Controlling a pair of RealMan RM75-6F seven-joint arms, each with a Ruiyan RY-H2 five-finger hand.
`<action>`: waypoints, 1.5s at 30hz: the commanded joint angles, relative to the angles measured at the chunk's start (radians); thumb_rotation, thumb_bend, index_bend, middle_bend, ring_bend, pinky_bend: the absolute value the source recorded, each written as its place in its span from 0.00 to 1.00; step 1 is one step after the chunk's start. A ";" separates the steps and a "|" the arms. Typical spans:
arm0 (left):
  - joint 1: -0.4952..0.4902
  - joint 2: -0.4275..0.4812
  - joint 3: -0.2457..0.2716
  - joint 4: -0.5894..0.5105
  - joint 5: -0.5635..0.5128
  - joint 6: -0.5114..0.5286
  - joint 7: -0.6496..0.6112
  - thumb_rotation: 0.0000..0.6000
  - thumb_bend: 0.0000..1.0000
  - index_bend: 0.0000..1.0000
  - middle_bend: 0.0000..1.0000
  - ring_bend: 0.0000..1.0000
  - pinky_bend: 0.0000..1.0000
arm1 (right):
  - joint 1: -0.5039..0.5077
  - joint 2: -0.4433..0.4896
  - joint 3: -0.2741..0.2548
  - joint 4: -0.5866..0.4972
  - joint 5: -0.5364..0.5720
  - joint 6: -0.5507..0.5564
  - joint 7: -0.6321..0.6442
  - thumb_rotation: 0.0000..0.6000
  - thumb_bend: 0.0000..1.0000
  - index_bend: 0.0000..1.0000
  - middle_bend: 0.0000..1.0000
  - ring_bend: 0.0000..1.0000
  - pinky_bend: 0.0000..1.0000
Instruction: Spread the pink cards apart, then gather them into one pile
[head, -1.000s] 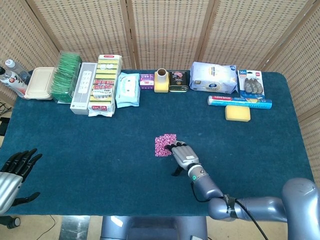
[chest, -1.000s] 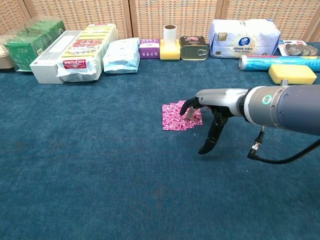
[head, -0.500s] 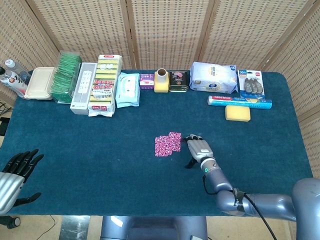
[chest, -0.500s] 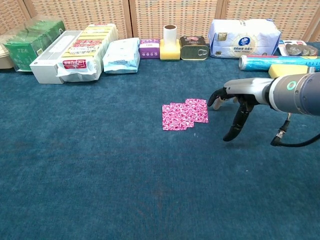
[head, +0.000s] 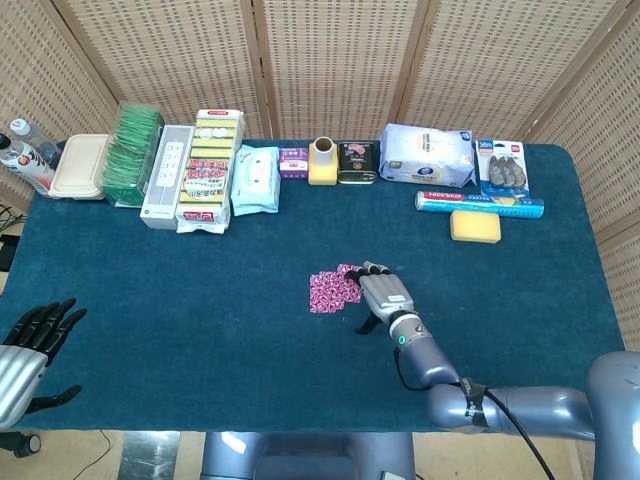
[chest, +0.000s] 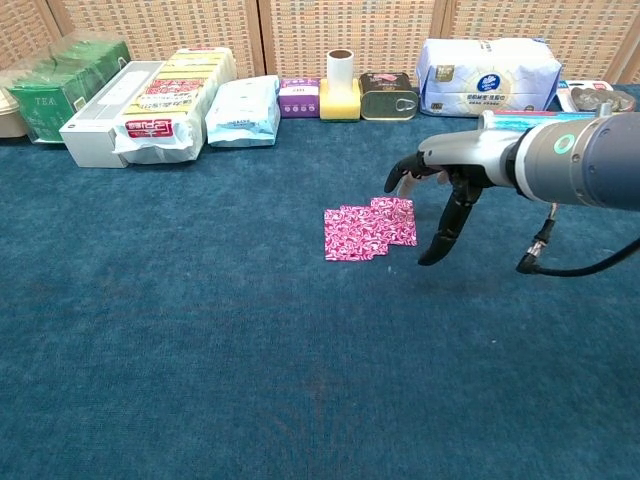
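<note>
The pink patterned cards (chest: 368, 228) lie fanned in a short overlapping row on the blue cloth, also visible in the head view as pink cards (head: 335, 288). My right hand (chest: 440, 190) is at their right end, fingers bent down over the rightmost card's far corner and thumb pointing at the cloth. It holds nothing; I cannot tell whether its fingertips (chest: 396, 184) touch the card. From the head view the right hand (head: 383, 297) covers the cards' right edge. My left hand (head: 35, 335) rests off the table's front left corner, fingers spread and empty.
Along the back edge stand a green tea box (chest: 55, 85), white box (chest: 105, 125), snack packs (chest: 170, 100), wipes (chest: 242, 110), yellow tape holder (chest: 340, 90), tin (chest: 388, 95), tissue pack (chest: 488, 75), blue roll (chest: 540, 122) and yellow sponge (head: 475, 226).
The right hand dragged the top cards rightward, spreading the pile into a fan, drew away to the right, then came back left to the fan's right end. The left hand stayed put.
</note>
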 joint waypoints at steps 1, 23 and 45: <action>0.000 0.001 -0.002 0.002 -0.003 0.001 -0.004 1.00 0.08 0.00 0.00 0.00 0.06 | 0.020 -0.032 -0.008 0.008 0.021 0.003 -0.023 1.00 0.00 0.16 0.16 0.06 0.01; -0.002 0.003 -0.001 0.000 -0.005 -0.004 -0.007 1.00 0.08 0.00 0.00 0.00 0.06 | -0.013 -0.011 -0.079 0.002 0.020 0.027 -0.030 1.00 0.00 0.16 0.16 0.07 0.02; -0.001 0.005 0.001 -0.003 0.002 -0.002 -0.006 1.00 0.08 0.00 0.00 0.00 0.06 | 0.001 0.044 -0.023 -0.131 -0.036 0.017 -0.009 1.00 0.00 0.16 0.15 0.07 0.02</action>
